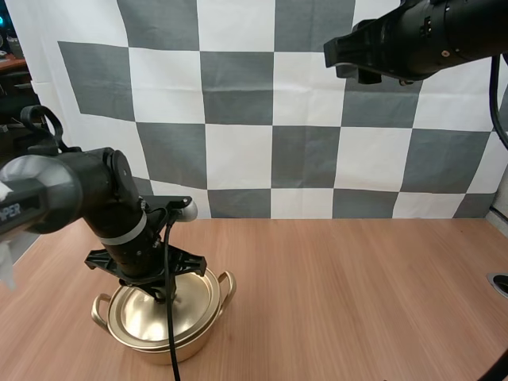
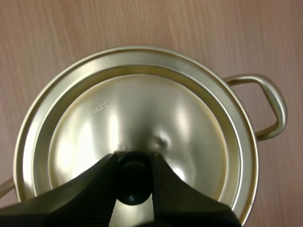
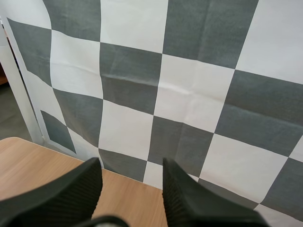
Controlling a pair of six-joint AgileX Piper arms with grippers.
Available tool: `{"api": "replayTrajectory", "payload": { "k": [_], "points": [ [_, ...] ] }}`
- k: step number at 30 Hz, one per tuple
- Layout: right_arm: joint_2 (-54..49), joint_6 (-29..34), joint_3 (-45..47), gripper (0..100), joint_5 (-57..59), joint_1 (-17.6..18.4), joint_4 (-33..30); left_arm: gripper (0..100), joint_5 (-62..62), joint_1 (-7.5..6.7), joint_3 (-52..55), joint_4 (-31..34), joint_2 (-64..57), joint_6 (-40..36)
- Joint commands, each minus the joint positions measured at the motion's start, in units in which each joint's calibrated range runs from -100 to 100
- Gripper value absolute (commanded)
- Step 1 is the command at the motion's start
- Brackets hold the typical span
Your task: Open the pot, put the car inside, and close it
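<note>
Gently: with left claw (image 2: 134,161) pinched on knob (image 2: 134,187), move lid (image 2: 142,113) level, centred over pot (image 2: 272,101); right claw (image 3: 131,164) wide, empty, high above desk (image 1: 357,278).

White letters stand on the grey shell of the left arm (image 1: 48,194), up and to the side of the pot (image 1: 159,348). Only the end of the word shows at the edge, and it reads "PER". The pot's shiny gold lid (image 2: 142,109) has a tiny mark stamped into the metal, between the black knob (image 2: 132,182) and the rim. It is too small to read.
</note>
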Motion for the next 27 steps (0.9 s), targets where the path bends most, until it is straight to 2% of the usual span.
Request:
{"api": "replayTrajectory", "payload": {
  "k": [1, 6, 11, 14, 17, 20, 21, 27],
  "points": [
    [0.0, 0.04, 0.05, 65, 0.0, 0.01, 0.01, 15, 0.2, -0.01, 0.0, 0.16, -0.09, 0.75],
    [0.0, 0.04, 0.05, 58, 0.0, 0.01, 0.01, 26, 0.2, -0.01, 0.0, 0.16, -0.09, 0.85],
    [0.0, 0.04, 0.05, 58, 0.0, 0.01, 0.01, 36, 0.42, -0.01, 0.0, 0.04, -0.09, 2.18],
    [0.0, 0.04, 0.05, 58, 0.0, 0.01, 0.01, 46, 0.62, -0.01, 0.0, 0.04, -0.09, 2.26],
    [0.0, 0.04, 0.05, 58, 0.0, 0.01, 0.01, 67, 0.62, -0.01, 0.0, 0.04, -0.09, 3.02],
    [0.0, 0.04, 0.05, 58, 0.0, 0.01, 0.01, 94, -0.05, -0.01, 0.0, 0.04, -0.09, 4.31],
    [0.0, 0.04, 0.05, 58, 0.0, 0.01, 0.01, 100, -0.05, -0.01, 0.0, 0.04, -0.09, 4.85],
    [0.0, 0.04, 0.05, 58, 0.0, 0.01, 0.01, 100, -2.5, -0.01, 0.0, -0.04, -0.09, 6.34]
  ]
}}
